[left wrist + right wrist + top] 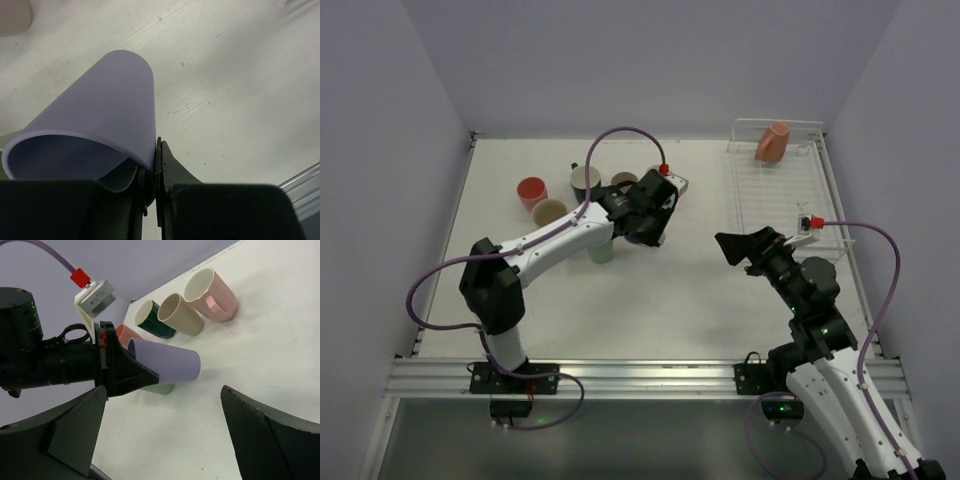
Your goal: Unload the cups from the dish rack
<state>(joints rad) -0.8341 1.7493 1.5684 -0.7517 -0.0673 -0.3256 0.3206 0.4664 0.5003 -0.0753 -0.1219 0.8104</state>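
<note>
My left gripper is shut on the rim of a lavender cup, held tilted just above the table. In the top view this gripper is near the table's middle and hides most of that cup. The cup also shows in the right wrist view. A salmon cup lies at the far end of the white wire dish rack. My right gripper is open and empty, just left of the rack's near end, with its fingers wide apart.
Unloaded cups stand on the table at the back left: red, cream, dark green, tan, light green. A pink mug stands beside them. Walls close off three sides.
</note>
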